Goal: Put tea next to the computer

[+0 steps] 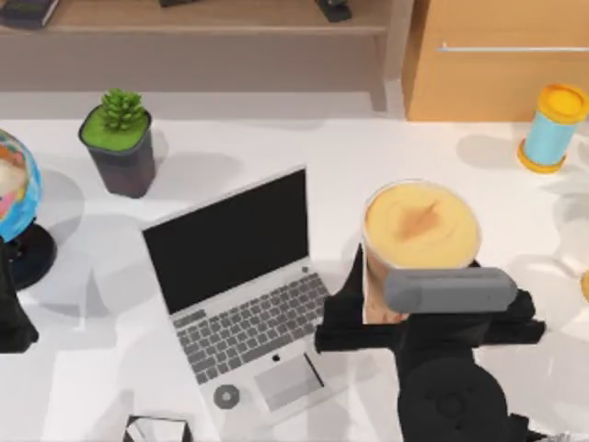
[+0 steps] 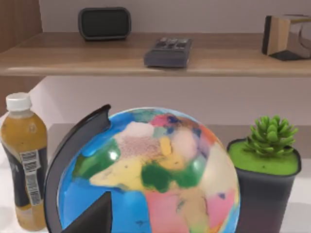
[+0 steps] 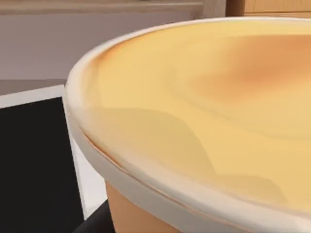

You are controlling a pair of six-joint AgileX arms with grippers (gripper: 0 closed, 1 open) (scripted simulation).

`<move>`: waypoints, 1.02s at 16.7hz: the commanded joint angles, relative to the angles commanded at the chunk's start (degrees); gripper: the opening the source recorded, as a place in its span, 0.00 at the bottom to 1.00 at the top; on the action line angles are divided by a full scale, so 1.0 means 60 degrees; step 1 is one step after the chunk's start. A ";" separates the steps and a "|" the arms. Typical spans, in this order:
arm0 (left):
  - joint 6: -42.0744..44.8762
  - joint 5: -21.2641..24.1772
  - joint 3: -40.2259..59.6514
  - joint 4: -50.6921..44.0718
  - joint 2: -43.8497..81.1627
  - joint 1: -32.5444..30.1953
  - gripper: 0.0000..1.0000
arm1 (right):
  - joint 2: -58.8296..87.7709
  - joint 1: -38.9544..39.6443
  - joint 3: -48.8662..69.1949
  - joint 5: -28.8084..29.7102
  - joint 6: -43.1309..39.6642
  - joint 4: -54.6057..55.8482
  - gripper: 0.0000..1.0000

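The tea (image 1: 421, 226) is a big peach-orange cup with a creamy top, just right of the computer (image 1: 244, 295), a silver laptop open at mid table. My right gripper (image 1: 433, 296) is shut on the tea, with a black finger on each side of the cup and the wrist toward the table's front edge. The right wrist view looks closely at the tea's rim (image 3: 204, 111), with the computer's black screen (image 3: 34, 165) behind it. Whether the cup's base touches the table is hidden. My left arm (image 1: 11, 318) is parked at the left edge.
A potted succulent (image 1: 120, 143) and a globe (image 1: 14, 198) stand at the back left, with an orange drink bottle (image 2: 24, 160) beside the globe. A blue cylinder with yellow ends (image 1: 552, 129) stands back right. A small dark box (image 1: 156, 430) lies at the front edge.
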 joint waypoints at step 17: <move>0.0000 0.0000 0.0000 0.0000 0.0000 0.0000 1.00 | -0.0159 0.0604 0.0016 0.0862 0.0376 -0.0390 0.00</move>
